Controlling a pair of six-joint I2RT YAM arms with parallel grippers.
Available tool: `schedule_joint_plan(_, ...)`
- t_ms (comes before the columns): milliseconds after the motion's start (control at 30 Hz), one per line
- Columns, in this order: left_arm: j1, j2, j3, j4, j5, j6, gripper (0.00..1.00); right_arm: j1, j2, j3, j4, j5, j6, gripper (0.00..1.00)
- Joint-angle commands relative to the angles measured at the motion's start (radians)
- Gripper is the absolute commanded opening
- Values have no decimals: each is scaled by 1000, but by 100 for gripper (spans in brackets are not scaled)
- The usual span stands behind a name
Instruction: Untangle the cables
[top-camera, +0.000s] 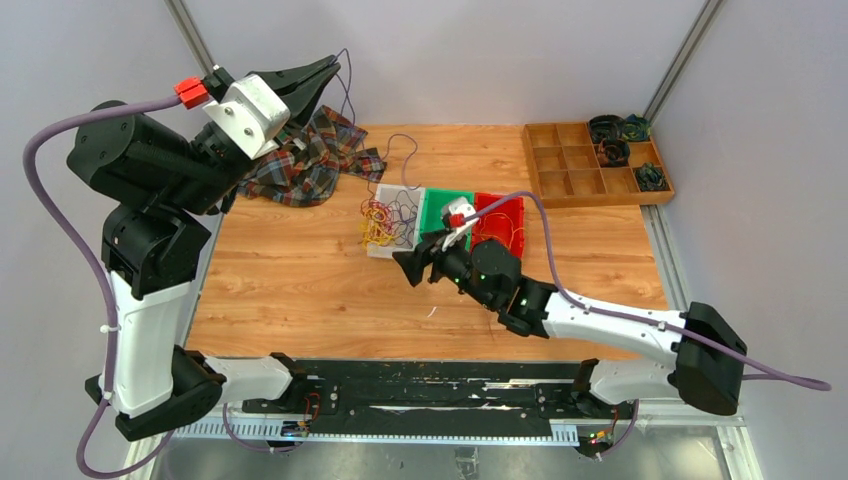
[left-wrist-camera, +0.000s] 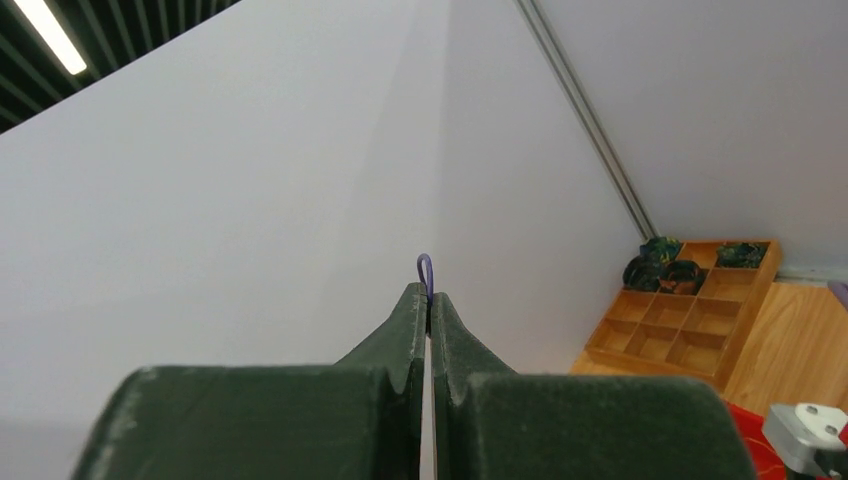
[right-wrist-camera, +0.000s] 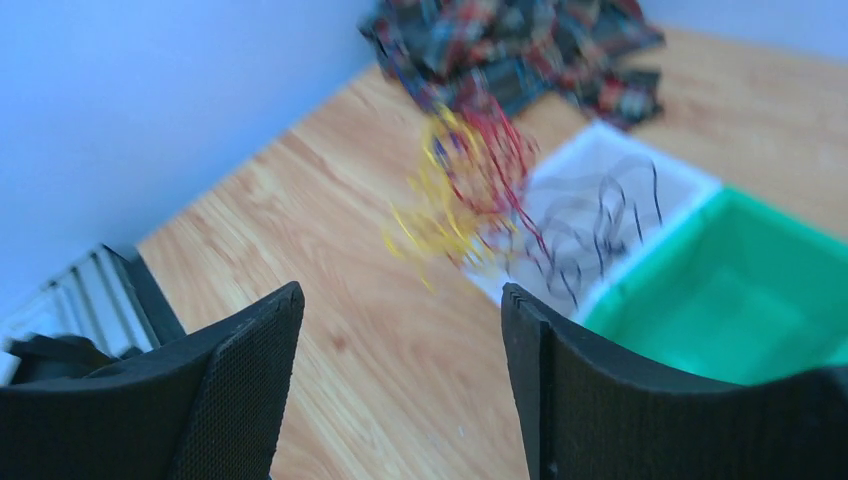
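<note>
Two-handed untangling: pinching limp, light purple wire (left-wrist-camera: 425, 270) with left gripper (left-wrist-camera: 429, 300), gaping right gripper (right-wrist-camera: 400, 295) before yellow-red tangle (right-wrist-camera: 460, 185); likely best nipped at stray loop.

the tangled cables (right-wrist-camera: 460, 190) are blurred beyond detail.

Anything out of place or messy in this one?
Yes: the yellow and red cables bulge over the left rim of the white bin, and a plaid cloth lies crumpled at the back-left of the table.
</note>
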Motion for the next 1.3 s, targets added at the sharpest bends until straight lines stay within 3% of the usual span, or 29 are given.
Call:
schedule_joint_plan(0,3,-13,1,34,18,-14,0,15,-3,139,-54,-97,-147,73)
schedule_joint_plan(467,3,13,33,51,44,-77,0,15,180,286,-8,-26,-195,70)
schedule_joint_plan(900,3,34,122,59,78,-187,0,19,316,124,95,-157,2,42)
schedule_joint_plan(1267,3,61,190,95,51,-149,0,21,432,27,134,-166,102,39)
